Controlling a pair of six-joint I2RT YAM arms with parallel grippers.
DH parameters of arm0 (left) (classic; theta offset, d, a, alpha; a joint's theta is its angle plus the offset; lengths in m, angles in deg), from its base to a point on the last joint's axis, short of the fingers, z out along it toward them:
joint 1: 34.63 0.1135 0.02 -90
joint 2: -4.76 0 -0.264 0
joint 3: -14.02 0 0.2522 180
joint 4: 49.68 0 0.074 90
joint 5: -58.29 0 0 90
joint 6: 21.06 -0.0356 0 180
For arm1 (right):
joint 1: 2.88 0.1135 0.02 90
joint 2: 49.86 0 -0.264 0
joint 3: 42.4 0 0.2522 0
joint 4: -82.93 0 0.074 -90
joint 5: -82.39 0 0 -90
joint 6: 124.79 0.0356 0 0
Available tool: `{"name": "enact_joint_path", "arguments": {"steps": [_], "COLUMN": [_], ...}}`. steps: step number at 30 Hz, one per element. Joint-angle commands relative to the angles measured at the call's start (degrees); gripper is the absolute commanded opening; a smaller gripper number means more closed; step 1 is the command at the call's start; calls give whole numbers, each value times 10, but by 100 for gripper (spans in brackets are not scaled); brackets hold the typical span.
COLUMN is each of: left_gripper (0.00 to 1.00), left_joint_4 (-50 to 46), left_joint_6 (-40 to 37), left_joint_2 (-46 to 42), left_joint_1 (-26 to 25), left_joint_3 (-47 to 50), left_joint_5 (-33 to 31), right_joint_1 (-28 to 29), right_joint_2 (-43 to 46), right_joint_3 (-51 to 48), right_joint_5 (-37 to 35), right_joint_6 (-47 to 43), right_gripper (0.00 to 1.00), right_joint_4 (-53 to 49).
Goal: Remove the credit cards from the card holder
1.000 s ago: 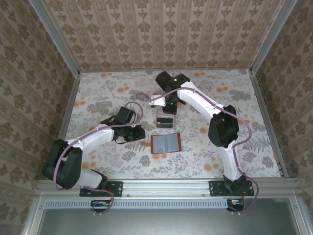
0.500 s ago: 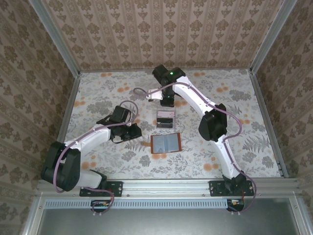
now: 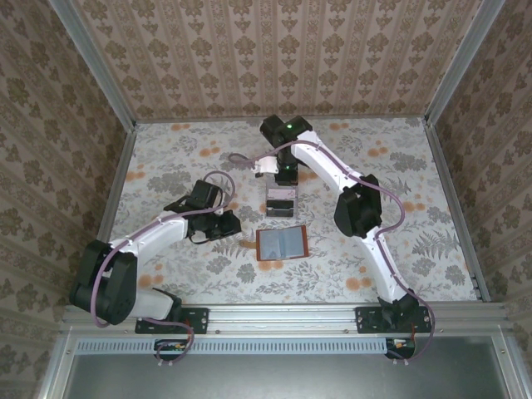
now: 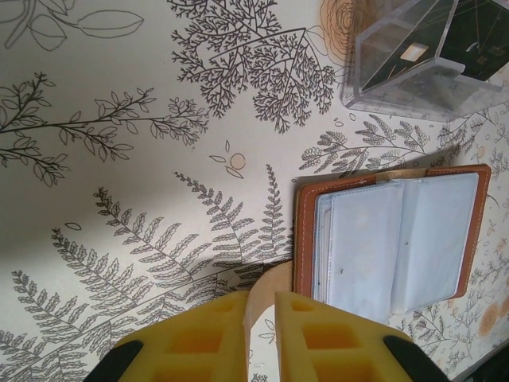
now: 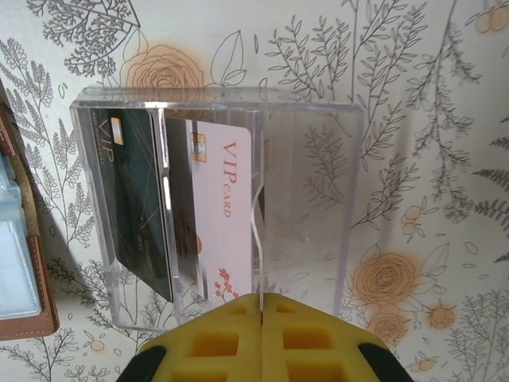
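The card holder [image 3: 283,243] lies open on the table, brown rim around pale grey-blue panels [image 4: 398,239]. My left gripper [image 4: 261,298] hangs slightly open over its tan strap tab [image 4: 274,278] at the holder's left side; it shows too from above [image 3: 238,230]. Two credit cards stand in the clear tray [image 5: 310,199]: a dark green one [image 5: 135,199] and a white one marked VIP [image 5: 223,207]. My right gripper [image 5: 262,301] hangs shut just behind the tray, in line with a clear divider, something thin seemingly between its fingers; from above it sits at the tray's far side [image 3: 285,176].
The clear tray [image 3: 281,201] stands just beyond the card holder, mid-table. The floral tablecloth [image 3: 391,174] stretches open to the left and right. Patterned walls [image 3: 283,58] close in the back and both sides.
The right arm has shifted a little toward the far wall and down. The left arm shifted only slightly and stays over the strap.
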Motion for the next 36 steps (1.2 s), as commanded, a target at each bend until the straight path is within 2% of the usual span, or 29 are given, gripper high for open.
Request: {"name": "enact_joint_path", "arguments": {"steps": [1,6,9,11,17,27,36], "left_gripper": [18,17,17,18,18,18,18], "left_joint_4": [-8,-7,-7,-7,-7,-1,-1], "left_joint_6": [-13,-13,-13,-13,-11,-8,-6], "left_joint_2": [1,2,1,0,-2,-1,2], "left_joint_1": [18,20,20,19,20,17,13], "left_joint_3": [6,6,6,6,5,3,-1], "left_joint_5": [9,11,11,11,16,22,25], "right_joint_1": [-2,-3,-5,-7,-12,-12,-9], "right_joint_2": [-14,-13,-7,1,50,89,79], "right_joint_3": [17,17,17,15,-39,-137,-166], "right_joint_5": [8,-2,-36,-54,-89,-86,-60], "right_joint_6": [-6,-4,20,31,50,67,60], "right_gripper": [0,5,21,27,29,29,30], "right_joint_4": [-31,-14,28,51,129,205,210]}}
